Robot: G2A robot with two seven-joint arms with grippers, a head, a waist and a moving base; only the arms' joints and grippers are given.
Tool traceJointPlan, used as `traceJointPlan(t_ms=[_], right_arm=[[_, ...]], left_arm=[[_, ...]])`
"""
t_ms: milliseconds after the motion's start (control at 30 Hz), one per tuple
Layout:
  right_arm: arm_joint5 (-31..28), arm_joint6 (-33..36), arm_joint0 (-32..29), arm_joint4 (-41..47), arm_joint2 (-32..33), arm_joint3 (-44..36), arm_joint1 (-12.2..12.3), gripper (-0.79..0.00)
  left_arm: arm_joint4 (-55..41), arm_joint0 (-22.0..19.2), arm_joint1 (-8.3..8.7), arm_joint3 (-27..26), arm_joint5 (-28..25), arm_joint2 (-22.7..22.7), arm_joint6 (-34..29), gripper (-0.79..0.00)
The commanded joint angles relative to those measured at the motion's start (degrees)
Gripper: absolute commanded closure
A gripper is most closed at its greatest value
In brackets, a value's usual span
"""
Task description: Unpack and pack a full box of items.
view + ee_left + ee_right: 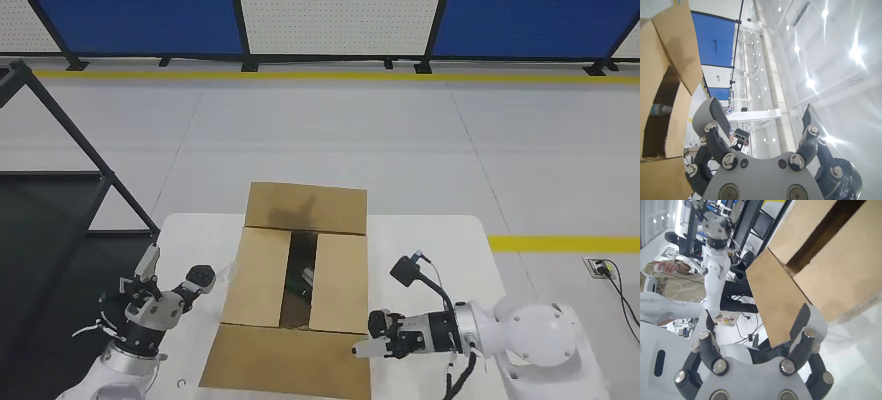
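as the right gripper (757, 321) has its jaws wide w/ a corner of the near flap (776, 298) of the brown cardboard box (305, 208) between them, close to one finger (807, 321), the step in hand looks like taking that flap. best reach past the corner, close square on the board, then swing slow so the box doesn't slide. left gripper (764, 117), jaws also wide & holding nothing, points upward near the box's left side, apart from it. box sits mid white table (440, 240), inner flaps (258, 275) ajar, dark items (298, 282) in the gap.
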Motion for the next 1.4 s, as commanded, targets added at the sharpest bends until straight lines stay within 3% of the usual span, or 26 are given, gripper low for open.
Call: traceJointPlan(t_ms=[0,333,533,733,833,1000,1233,1367], right_arm=[[0.35,0.41,-0.5,-0.83,0.58,-0.65,0.2,-0.785],[0.34,-0.17,-0.78,-0.42,0.26,-0.63,0.2,-0.785],[1.1,-1.41,0.03,0.8,-1.23,-0.53,0.76,-0.785],[1.75,-4.41,-4.58,1.68,1.15,-4.88,1.67,-0.785],[1.82,-6.12,-8.22,2.71,3.15,-7.87,2.13,-0.785],[2.23,-7.79,-12.9,2.96,5.76,-12.16,2.89,-0.785],[2.82,-9.76,-16.72,3.66,7.97,-15.76,3.77,-0.785],[4.19,-9.64,-17.51,1.57,8.09,-16.88,4.18,-0.785]], left_arm=[[-0.24,0.4,0.17,-0.2,1.96,-1.04,-0.68,-0.785],[0.3,0.0,0.16,0.14,1.54,-1.0,0.21,-0.785],[4.2,-8.83,0.39,6.02,2.21,1.56,2.17,-0.785],[12.21,-21.17,1.31,17.63,3.15,2.25,0.6,-0.785],[15.44,-27.12,2.03,24.21,4.23,2.74,-5.06,-0.785],[27.36,-34.86,3.43,33.76,-1.19,4.23,-13.38,-0.785],[40.44,-42.38,5.08,44.35,-8.78,7.17,-22.82,-0.785],[40.73,-42.87,5.15,45.19,-8.92,7.43,-23.41,-0.785]])
